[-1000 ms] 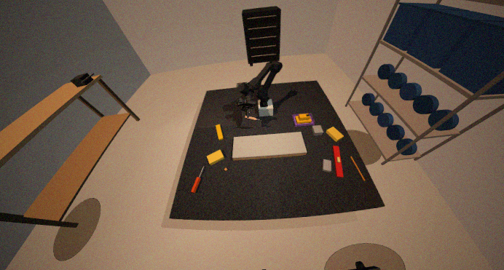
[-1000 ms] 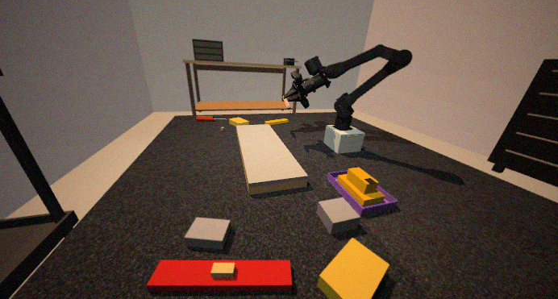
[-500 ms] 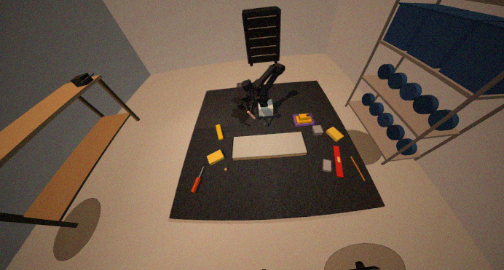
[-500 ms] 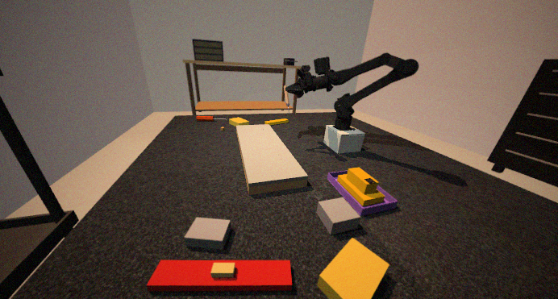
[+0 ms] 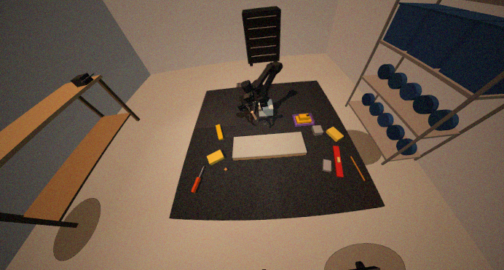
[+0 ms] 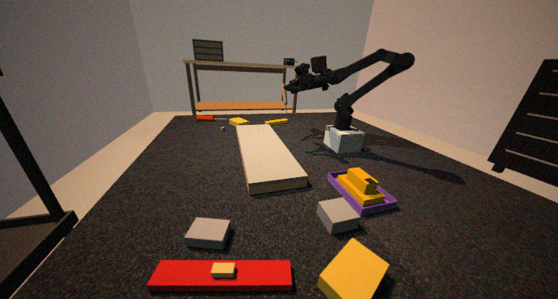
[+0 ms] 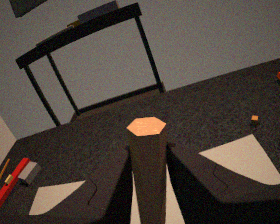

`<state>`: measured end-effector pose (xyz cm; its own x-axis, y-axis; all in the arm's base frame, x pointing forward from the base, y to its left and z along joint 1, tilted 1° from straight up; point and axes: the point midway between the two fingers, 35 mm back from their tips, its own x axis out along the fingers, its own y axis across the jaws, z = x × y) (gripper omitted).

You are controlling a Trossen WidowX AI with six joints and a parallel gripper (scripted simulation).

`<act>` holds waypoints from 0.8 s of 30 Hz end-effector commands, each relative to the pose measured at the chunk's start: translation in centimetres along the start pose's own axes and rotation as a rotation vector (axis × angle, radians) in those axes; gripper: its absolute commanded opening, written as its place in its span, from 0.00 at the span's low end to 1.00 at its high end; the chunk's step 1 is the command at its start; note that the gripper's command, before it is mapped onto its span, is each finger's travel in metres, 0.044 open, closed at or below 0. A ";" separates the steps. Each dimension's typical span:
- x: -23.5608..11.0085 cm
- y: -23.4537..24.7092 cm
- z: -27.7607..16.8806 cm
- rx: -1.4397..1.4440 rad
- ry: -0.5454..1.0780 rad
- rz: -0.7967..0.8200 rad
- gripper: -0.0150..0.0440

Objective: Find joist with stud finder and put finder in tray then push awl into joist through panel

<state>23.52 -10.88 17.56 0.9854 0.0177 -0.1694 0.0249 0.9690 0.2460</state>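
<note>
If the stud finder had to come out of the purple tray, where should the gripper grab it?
Probably the stud finder by its raised upper block, from straight above, fingers across the narrower sides; the rim of the tray walls off the wider base.
</note>
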 end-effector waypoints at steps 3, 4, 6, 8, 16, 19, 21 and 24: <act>1.5 1.2 0.5 -0.046 0.023 0.108 0.25; 1.7 1.4 0.6 -0.052 0.027 0.126 0.25; 2.3 1.8 0.6 -0.063 0.036 0.163 0.25; 2.8 2.2 0.6 -0.074 0.045 0.199 0.25; 4.8 3.7 0.6 -0.133 0.067 0.338 0.25; 5.6 4.3 0.5 -0.155 0.074 0.391 0.25; 6.1 4.7 0.4 -0.169 0.077 0.426 0.25; 6.8 5.3 0.3 -0.189 0.082 0.479 0.25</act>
<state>29.68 -6.33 17.85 0.8856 0.4346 -0.1638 -0.4104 0.8974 0.1620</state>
